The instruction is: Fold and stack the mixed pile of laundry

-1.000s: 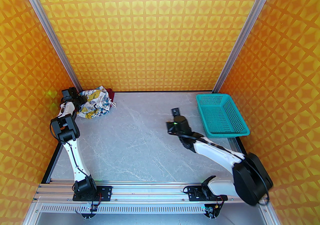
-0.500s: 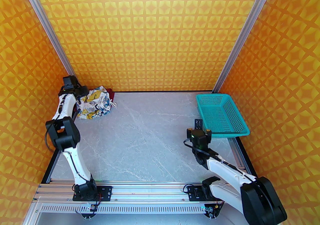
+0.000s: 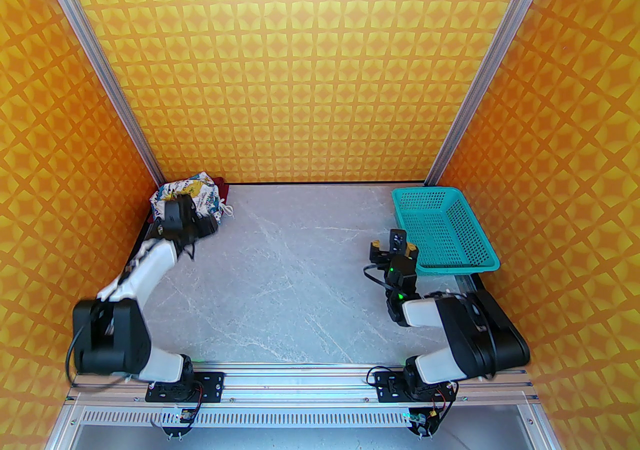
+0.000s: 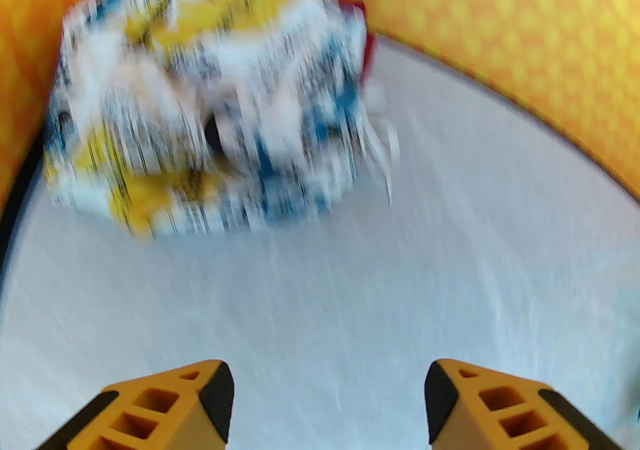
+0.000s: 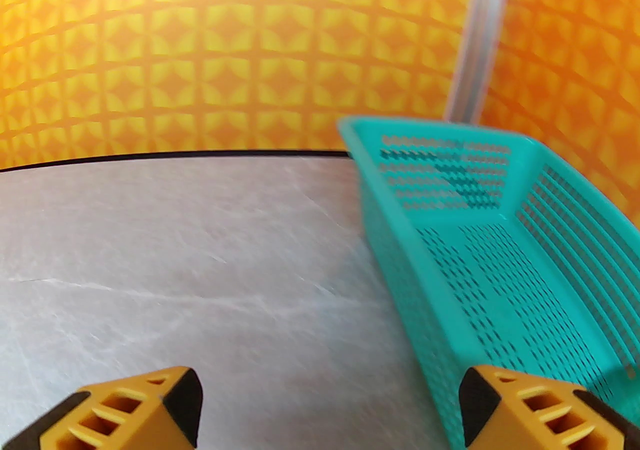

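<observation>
My two arms are bolted at the near edge of the table, a grey top with pale veins.

My right gripper is over the right side of the table. It is just beside the left wall of the teal basket, close to the basket's near corner. Its fingers stand wide apart and hold nothing (between them I see grey table and a part of the perforated wall). The basket itself stands in the far right corner of the table, one long side along the right edge.

My left gripper reaches toward the far left corner. Its fingers are also spread wide and they grip nothing. A stretch of bare table lies between the fingertips and the laundry, so I do not touch it. The wrist picture is blurred here, and I cannot read the folds.

The mixed laundry pile sits in the far left corner, close to the walls. The printed white garment is crumpled and takes most of the heap. The dark red T-shirt shows as a narrow strip at its right side, toward the far edge.
</observation>
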You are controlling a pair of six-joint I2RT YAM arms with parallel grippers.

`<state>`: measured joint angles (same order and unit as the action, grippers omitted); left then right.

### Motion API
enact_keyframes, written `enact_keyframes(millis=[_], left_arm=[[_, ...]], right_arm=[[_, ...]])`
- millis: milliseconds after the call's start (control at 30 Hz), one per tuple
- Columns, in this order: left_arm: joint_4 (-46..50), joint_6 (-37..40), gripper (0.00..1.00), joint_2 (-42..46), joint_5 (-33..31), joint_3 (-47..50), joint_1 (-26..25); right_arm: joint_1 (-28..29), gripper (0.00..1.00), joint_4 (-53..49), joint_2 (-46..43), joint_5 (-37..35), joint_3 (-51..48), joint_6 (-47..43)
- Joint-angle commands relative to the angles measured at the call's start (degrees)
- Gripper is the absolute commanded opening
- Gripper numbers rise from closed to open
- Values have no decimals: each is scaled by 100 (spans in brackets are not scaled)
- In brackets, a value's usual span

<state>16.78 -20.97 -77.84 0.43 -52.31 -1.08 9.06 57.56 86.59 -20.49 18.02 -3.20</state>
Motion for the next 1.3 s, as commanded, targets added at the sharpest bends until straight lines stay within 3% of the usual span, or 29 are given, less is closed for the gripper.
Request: enact_keyframes(millis=[0,133,333,567,667,767,1000,1167,1267], left_arm=[[-749,-335,78,1091,-214,1106,-91],[-1111,201,99,2328,-590,2260,-102],[-1912,1679,99,2607,-439,2798,-89],[-4528,2188,99,1218,-54,3457,-50],[-4839,2296,99,751,97,3275,-42],[-5926,2267,99,367,247,3432,77],[-5483,2474,99,-159,365,2854,220],[-7302,2195,99,-1197,599,3212,604],[-7015,2086,99,-1125,652,3137,727]], right_arm=[[-108,98,-790,34,194,359,244],[-169,99,-785,40,149,351,316],[-168,98,-777,33,142,338,312],[-168,98,-781,26,142,341,319],[-163,99,-777,32,142,342,320],[-170,98,-777,32,142,343,320],[-168,99,-778,32,142,342,320],[-172,99,-775,27,142,342,320],[-168,98,-782,27,142,342,320]])
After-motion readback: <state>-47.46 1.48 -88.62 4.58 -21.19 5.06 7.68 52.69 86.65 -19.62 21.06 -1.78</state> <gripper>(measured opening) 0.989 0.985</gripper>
